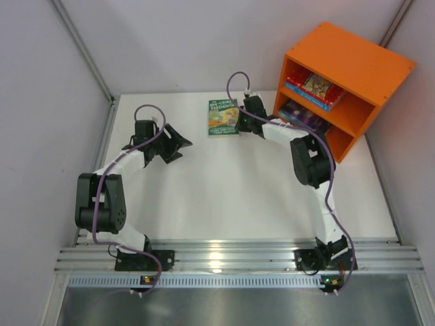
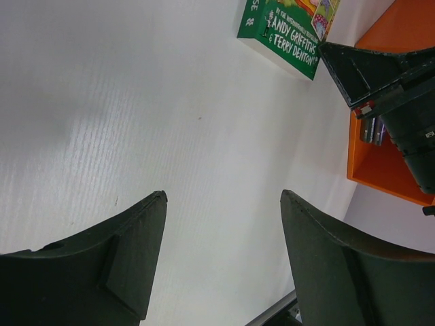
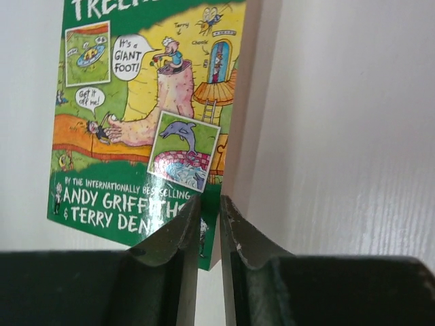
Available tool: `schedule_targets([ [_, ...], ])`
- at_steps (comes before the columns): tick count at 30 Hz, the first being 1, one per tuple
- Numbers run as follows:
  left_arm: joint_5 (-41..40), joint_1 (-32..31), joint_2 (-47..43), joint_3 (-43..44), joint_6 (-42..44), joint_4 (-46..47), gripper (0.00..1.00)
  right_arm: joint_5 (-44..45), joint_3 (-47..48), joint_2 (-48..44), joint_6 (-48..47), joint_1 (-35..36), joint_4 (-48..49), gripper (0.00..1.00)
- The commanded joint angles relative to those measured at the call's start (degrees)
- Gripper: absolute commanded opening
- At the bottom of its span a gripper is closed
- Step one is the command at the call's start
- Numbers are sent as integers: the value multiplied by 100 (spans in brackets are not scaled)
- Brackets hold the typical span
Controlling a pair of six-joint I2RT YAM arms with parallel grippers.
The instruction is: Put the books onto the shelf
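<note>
Overhead, a green book lies flat and cover up on the white table, towards the far side and just left of the orange shelf, which stands in the far right corner. The right gripper meets the green book from the shelf side. Its wrist camera shows the two dark fingers drawn almost together, their tips at the lower right corner of the cover, with the pale page edge running up from them. The right arm's white forearm crosses just in front of the shelf's near left corner, beside the lower compartment, where a dark book lies. The upper compartment holds a small stack of books, a bright blue edge showing at the front. A purple cable loops above the right wrist. The left gripper hangs well left of the green book, its jaws spread wide over bare table. Both arm bases sit on an aluminium rail along the near edge.
</note>
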Motion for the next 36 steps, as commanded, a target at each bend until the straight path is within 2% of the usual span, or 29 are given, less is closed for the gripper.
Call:
schedule_targets([
  [1, 25, -14, -93, 87, 35, 117, 73, -481, -481, -137, 15, 283, -418, 16],
  [8, -10, -14, -146, 17, 201, 21, 73, -587, -1508, -699, -82, 617, -375, 17],
  [13, -27, -119, -155, 17, 447, -146, 72, -631, -2957, -1506, -161, 784, 38, 18],
  [19, -475, -628, 116, 210, 869, -375, 70, -438, -4890, -2737, -196, 837, 408, 20],
  [24, -572, -893, 503, 526, 1238, -454, 69, -271, -5516, -3747, -293, 810, 215, 23],
  [28, -352, -1007, 899, 886, 1397, -401, 68, -183, -5737, -4355, -75, 784, 74, 34],
  [32, -642, -1034, 1355, 1238, 1590, -542, 67, -16, -5737, -4672, 234, 749, 109, 32],
  [36, -274, -1069, 1769, 1441, 1626, -305, 63, -7, -5544, -4620, 383, 731, 127, 31],
])
